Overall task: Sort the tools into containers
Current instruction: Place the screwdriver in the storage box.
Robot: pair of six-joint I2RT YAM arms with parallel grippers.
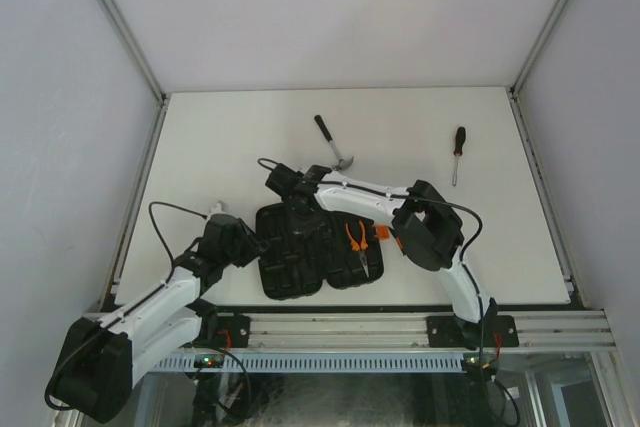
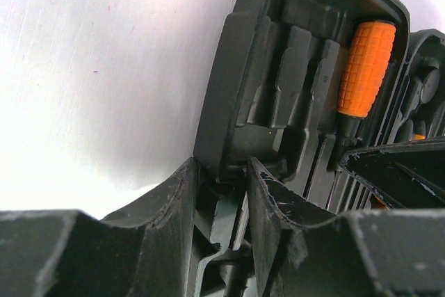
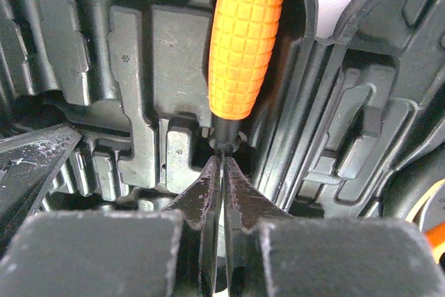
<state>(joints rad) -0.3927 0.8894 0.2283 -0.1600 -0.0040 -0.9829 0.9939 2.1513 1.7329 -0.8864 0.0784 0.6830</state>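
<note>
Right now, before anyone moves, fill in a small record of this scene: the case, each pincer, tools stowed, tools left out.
container: tool case, open on the table
left pincer: part open at the tool case's rim
right pincer: shut, tips at the neck of the orange-handled screwdriver
stowed: orange-handled screwdriver in a moulded slot; pliers in the other half
left out: hammer and long screwdriver, both beyond the case
</note>
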